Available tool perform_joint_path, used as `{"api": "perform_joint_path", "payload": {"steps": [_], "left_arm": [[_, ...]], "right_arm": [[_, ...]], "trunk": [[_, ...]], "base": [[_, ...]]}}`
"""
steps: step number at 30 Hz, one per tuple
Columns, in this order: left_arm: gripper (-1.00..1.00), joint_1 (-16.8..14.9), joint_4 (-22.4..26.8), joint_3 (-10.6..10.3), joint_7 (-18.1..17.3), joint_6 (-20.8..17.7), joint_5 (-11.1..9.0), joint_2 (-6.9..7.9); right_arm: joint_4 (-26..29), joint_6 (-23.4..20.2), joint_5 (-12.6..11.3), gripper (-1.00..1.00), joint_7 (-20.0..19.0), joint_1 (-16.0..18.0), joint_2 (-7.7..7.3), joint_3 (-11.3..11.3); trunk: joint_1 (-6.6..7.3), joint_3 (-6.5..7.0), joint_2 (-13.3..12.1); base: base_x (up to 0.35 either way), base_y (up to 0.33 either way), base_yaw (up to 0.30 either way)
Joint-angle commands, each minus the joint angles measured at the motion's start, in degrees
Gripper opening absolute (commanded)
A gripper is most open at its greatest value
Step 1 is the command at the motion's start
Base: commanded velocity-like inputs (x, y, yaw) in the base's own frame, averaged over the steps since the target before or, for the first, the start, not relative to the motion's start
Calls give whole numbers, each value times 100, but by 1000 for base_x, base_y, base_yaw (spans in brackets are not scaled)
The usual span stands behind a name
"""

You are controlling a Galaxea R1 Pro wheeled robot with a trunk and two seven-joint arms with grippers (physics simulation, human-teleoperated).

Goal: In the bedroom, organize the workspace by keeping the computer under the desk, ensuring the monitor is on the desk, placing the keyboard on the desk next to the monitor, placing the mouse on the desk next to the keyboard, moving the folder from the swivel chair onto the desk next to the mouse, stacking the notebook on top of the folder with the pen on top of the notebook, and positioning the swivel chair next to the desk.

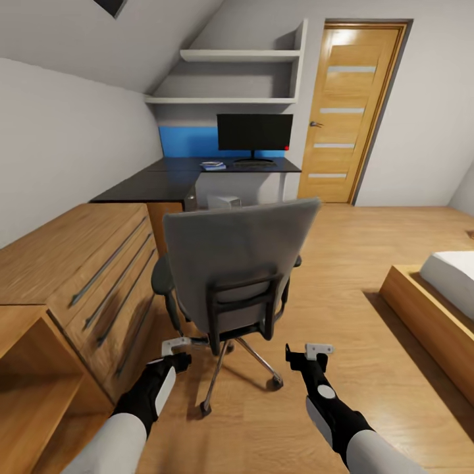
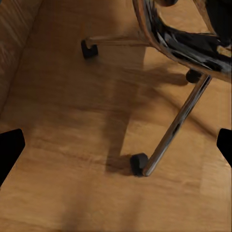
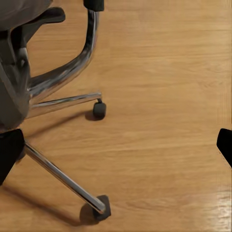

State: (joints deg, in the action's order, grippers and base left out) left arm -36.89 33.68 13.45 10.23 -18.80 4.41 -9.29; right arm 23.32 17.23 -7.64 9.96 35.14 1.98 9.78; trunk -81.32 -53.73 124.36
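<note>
Swivel chair is right in front of the robot, its tall grey back facing us, out on the wood floor and well away from the desk. Seat is hidden behind the back, so can't tell if the folder is on it.

Left gripper and right gripper hang low on each side of the chair, near its legs & wheels. Both are wide apart w/ nothing in them.

I think the chair is big and kinda heavy, but it rolls easy on its wheels. It can spin too, so a push on one side may turn it. Best spot to hold: the stiff black frame on the back, or the top edge. The grey pad is soft.

Monitor is already on the desk, w/ the computer under it.
</note>
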Motion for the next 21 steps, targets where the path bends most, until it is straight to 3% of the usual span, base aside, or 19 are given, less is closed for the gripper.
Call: {"api": "perform_joint_path", "payload": {"steps": [1,21], "left_arm": [[100,-2,44,30,-11,-19,39,-1],[100,-2,191,35,-21,78,16,41]], "right_arm": [[-15,56,-60,100,34,6,-8,49],[-73,612,-54,100,23,2,-23,50]], "trunk": [[-2,-5,2],[-2,-5,2]], "base": [[303,0,0],[310,0,0]]}}
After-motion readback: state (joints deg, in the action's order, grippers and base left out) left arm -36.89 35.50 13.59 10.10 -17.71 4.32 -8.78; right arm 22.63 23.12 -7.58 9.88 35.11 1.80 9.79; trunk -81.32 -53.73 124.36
